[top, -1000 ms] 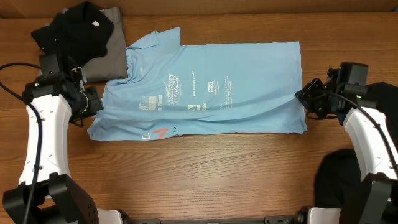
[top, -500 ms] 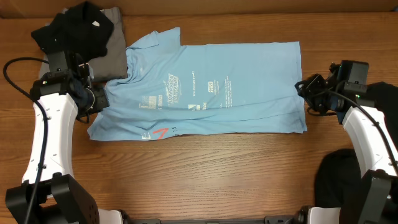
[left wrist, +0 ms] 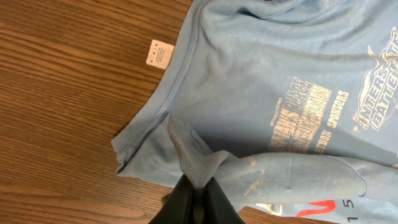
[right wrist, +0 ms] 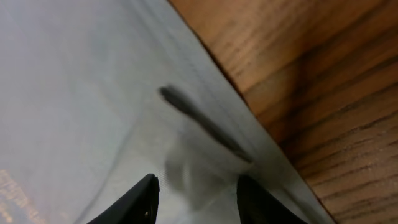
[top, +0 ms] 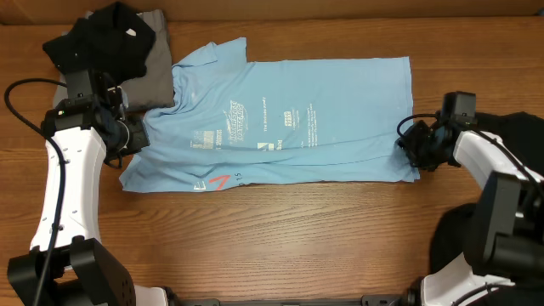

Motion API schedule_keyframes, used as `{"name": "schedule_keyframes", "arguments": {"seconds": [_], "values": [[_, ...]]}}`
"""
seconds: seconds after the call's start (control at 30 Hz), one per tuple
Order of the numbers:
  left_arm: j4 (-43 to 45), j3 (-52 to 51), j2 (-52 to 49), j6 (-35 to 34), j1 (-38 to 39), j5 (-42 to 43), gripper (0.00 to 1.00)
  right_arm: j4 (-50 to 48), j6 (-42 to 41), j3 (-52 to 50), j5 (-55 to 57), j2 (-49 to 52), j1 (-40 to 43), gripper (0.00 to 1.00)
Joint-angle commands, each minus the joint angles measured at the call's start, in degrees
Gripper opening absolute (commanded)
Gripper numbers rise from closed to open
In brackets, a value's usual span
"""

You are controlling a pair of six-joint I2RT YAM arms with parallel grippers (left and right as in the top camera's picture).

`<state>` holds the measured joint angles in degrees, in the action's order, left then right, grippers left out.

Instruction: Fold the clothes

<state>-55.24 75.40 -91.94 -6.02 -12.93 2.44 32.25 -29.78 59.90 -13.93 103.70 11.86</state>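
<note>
Your light blue T-shirt [top: 289, 119] is lying spread across the middle of the table [top: 280, 246], collar and sleeves toward your left arm and bottom hem toward your right. Its white lettering [top: 242, 123] is facing up, and a red mark [top: 219, 181] is showing near the front edge on the left. The cloth is lying mostly flat, with shallow creases running toward the right hem.

At the left sleeve, your left gripper [top: 134, 136] is pinching the shirt. In the left wrist view the two fingers are pressing together on a raised ridge of blue fabric, so you are holding the sleeve there with the jaws closed. A small white label [left wrist: 160, 53] is sitting just beside the collar seam, against the wood.

At the opposite end, your right gripper [top: 410, 146] is sitting at the hem. The right wrist view is showing its fingertips standing apart, with a soft bulge of the hem lying between them and neither tip clamping the cloth.

Farther out, a black garment [top: 102, 38] is resting on a grey garment [top: 151, 76] at the far left corner, touching the shirt's shoulder. More dark cloth [top: 523, 136] is lying by your right arm.
</note>
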Motion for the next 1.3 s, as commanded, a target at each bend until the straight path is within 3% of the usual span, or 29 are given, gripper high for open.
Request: {"name": "schedule_keyframes", "arguments": {"seconds": [0.0,0.1,0.3,0.37,0.77,1.27], "values": [[0.07,1.27,0.17,-0.37,0.26,0.57,0.08,-0.35,0.28,0.81,1.05,1.11,-0.39,0.41],[0.07,1.27,0.17,-0.37,0.26,0.55,0.07,-0.55,0.26,0.81,1.07,1.11,-0.39,0.38],[0.02,1.27,0.17,-0.37,0.26,0.55,0.07,-1.11,0.26,0.96,1.27,1.11,-0.11,0.09],[0.04,1.25,0.17,-0.37,0.26,0.55,0.07,-1.07,0.28,1.01,0.96,1.09,0.17,0.05],[0.39,1.27,0.17,-0.37,0.26,0.57,0.07,2.05,4.5,4.81,-3.32,-0.46,0.28,0.04],[3.74,1.2,-0.44,-0.35,0.26,0.55,0.05,-7.43,-5.46,5.11,-6.4,-0.46,1.64,0.04]]}}
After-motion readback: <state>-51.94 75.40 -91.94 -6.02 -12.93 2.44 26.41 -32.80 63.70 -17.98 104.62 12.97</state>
